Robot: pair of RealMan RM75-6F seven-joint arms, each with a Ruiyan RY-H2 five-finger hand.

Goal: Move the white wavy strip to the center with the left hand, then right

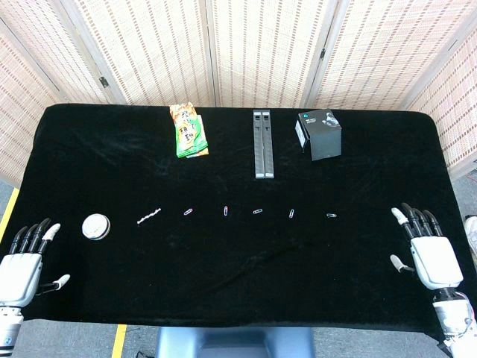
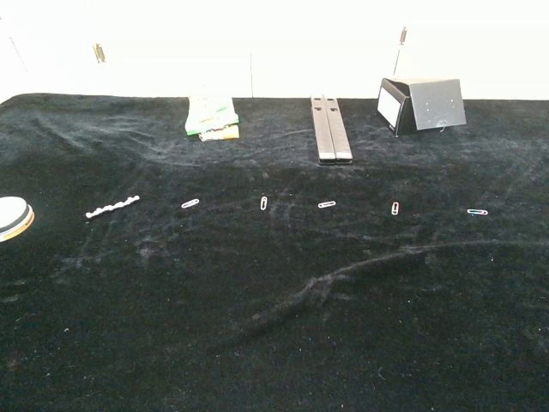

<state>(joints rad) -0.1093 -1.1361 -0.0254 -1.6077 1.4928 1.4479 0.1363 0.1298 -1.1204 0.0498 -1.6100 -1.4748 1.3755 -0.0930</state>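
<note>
My left hand [image 1: 21, 265] hovers palm-down above the near left edge of the black cloth-covered table [image 1: 238, 298], fingers spread and holding nothing; my right hand [image 1: 428, 250] hovers the same way above the near right edge, also empty. Both sit back, I judge, to leave the row clear for a reach. The small white wavy strip [image 1: 149, 217] lies left of centre, between the round white disc with a metal rim [image 1: 96, 227] and the first of five small paper clips [image 1: 188, 212] that run rightward in a line. It is nearer my left hand, so that hand should go first; the strip looks thin and flat, so pinching it off the cloth may be fiddly
</note>
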